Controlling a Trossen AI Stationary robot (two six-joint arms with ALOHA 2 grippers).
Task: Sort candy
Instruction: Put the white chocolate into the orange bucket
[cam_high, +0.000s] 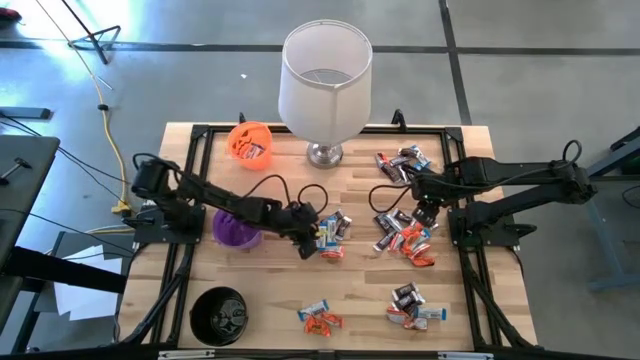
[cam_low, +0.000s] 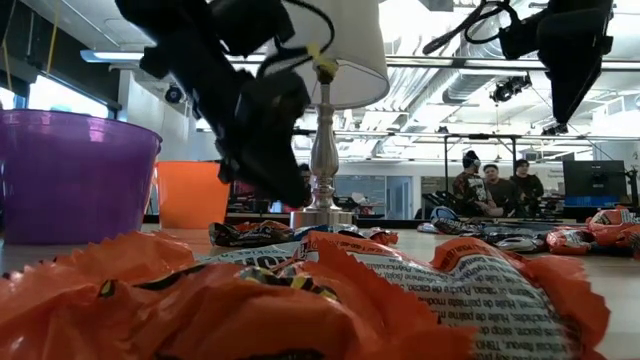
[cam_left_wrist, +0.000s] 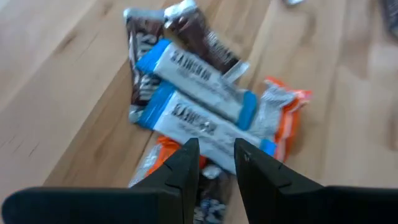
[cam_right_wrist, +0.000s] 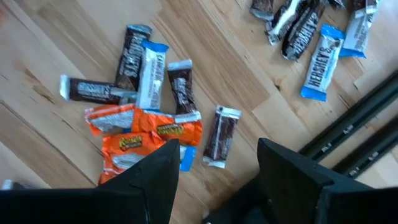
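The candy lies in loose piles on the wooden table. My left gripper (cam_high: 312, 238) hovers open over the middle pile (cam_high: 334, 234). Its fingers (cam_left_wrist: 186, 163) stand above a white-blue bar (cam_left_wrist: 208, 129), with a second white-blue bar (cam_left_wrist: 200, 79), brown bars (cam_left_wrist: 200, 34) and orange wrappers (cam_left_wrist: 285, 112) around it. The low view shows this gripper (cam_low: 285, 190) a little above the tabletop. My right gripper (cam_high: 426, 211) hangs open, higher up, over the right pile (cam_high: 404, 240) of brown, white-blue and orange candy (cam_right_wrist: 144, 121).
A purple cup (cam_high: 236, 228) stands beside my left arm, an orange cup (cam_high: 249, 140) at the far left and a black cup (cam_high: 219, 314) at the near left. A white-shaded lamp (cam_high: 325, 85) stands far centre. More candy lies far right (cam_high: 400, 163) and near (cam_high: 320, 318), (cam_high: 413, 308).
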